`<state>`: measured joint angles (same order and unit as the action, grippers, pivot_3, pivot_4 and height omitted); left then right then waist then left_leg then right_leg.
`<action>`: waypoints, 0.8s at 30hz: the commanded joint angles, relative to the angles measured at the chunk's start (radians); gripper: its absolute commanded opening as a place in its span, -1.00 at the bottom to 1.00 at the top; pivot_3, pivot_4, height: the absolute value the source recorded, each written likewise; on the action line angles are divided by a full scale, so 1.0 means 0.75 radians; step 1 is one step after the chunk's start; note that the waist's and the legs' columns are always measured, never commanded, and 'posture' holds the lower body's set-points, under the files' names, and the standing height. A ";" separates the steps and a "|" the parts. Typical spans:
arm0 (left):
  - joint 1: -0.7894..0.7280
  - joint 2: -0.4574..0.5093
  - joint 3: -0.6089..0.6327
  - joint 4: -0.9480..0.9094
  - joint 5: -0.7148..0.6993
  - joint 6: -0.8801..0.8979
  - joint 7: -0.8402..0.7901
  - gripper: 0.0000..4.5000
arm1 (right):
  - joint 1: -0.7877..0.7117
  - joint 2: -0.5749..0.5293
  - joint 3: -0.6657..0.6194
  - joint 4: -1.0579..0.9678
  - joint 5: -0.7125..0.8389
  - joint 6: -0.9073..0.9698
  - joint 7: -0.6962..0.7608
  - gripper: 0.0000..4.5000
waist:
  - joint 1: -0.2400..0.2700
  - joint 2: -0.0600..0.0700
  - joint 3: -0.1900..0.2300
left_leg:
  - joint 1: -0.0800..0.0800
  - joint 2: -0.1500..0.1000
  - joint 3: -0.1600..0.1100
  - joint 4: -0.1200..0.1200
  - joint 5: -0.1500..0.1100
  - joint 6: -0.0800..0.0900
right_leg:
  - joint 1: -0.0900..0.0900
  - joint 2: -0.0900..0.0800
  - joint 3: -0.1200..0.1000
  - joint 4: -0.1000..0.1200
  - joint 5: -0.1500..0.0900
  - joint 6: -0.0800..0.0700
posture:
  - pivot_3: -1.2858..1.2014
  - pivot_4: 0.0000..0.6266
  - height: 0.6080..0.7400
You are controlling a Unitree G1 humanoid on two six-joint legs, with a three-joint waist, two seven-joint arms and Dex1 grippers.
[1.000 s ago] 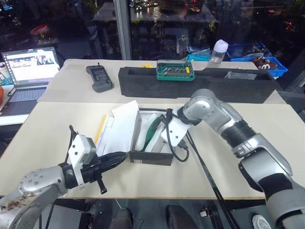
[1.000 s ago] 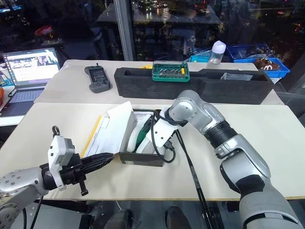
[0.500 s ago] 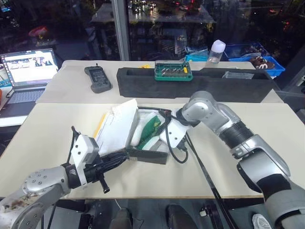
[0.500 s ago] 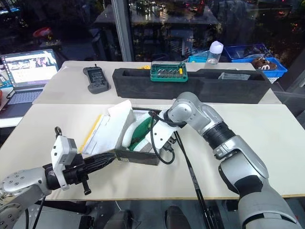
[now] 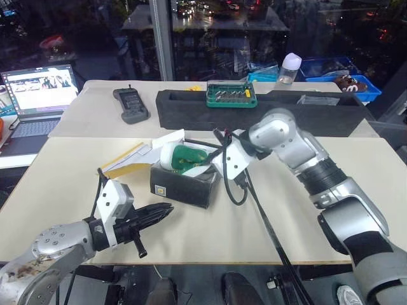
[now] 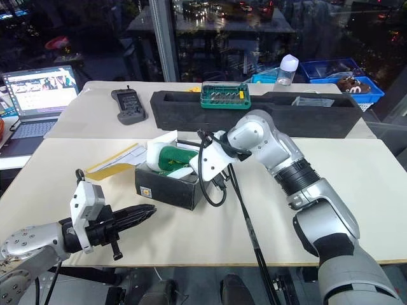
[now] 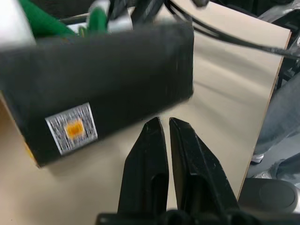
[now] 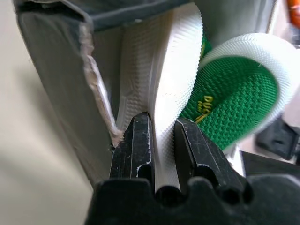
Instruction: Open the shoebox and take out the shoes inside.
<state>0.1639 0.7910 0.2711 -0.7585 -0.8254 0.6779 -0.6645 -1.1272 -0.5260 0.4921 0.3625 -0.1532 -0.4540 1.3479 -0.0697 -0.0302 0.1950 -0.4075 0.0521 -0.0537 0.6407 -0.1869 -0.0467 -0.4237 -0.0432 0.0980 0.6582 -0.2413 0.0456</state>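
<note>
The shoebox (image 5: 181,184) sits tipped up at the table's middle, its black labelled side facing me and its yellow lid (image 5: 127,162) hanging open to the left. White shoes (image 5: 184,155) with green soles stick out of its top. My right gripper (image 8: 161,124) reaches in from the right and is shut on the white sole edge of one shoe (image 8: 164,79), beside the other shoe's green sole (image 8: 234,89). My left gripper (image 5: 166,208) is shut and empty, low in front of the box (image 7: 117,75), a short gap from it.
A long black foam tray (image 5: 267,111) with a green bit case (image 5: 231,95) lies across the back. A grey handset (image 5: 130,103) and a laptop (image 5: 38,95) are at back left, a bottle (image 5: 289,68) and blue bins (image 5: 343,79) at back right. A black cable (image 5: 267,222) runs over the table's front right.
My right gripper closed on a shoe's sole and rose, tipping the box up from lying flat. The box has come away from my left gripper, which stayed in place.
</note>
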 commanded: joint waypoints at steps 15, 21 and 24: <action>0.013 0.000 0.024 0.009 0.033 -0.037 -0.057 -0.86 | 0.060 -0.171 0.050 -0.134 -0.573 -0.352 -0.346 -0.86 | -0.003 0.000 0.000 | -0.001 0.000 0.001 0.000 0.000 0.000 | -0.002 0.000 0.001 0.000 -0.002 0.001 | 0.03 -0.52 0.62; 0.025 0.000 0.036 0.010 0.040 -0.038 -0.068 -0.86 | 0.132 -0.167 0.002 -0.257 -0.653 -0.310 -0.512 -0.86 | -0.003 0.000 0.000 | 0.000 0.000 0.001 0.000 0.000 0.000 | -0.001 0.000 0.001 0.001 -0.002 0.001 | 0.03 -0.52 0.62; 0.029 0.001 0.040 0.014 0.045 -0.040 -0.077 -0.86 | 0.141 -0.162 -0.036 -0.280 -0.673 -0.274 -0.601 -0.86 | 0.000 0.000 0.000 | 0.000 0.000 0.001 0.000 0.000 0.000 | -0.001 0.000 0.002 0.003 -0.002 0.001 | 0.03 -0.52 0.62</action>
<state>0.1818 0.7908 0.2756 -0.7417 -0.7910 0.6742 -0.7122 -1.0042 -0.6519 0.5419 0.2048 -0.6570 -0.6878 0.9707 -0.0698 -0.0303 0.1950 -0.4073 0.0517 -0.0533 0.6407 -0.1869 -0.0467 -0.4248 -0.0432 0.0991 0.6603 -0.2429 0.0461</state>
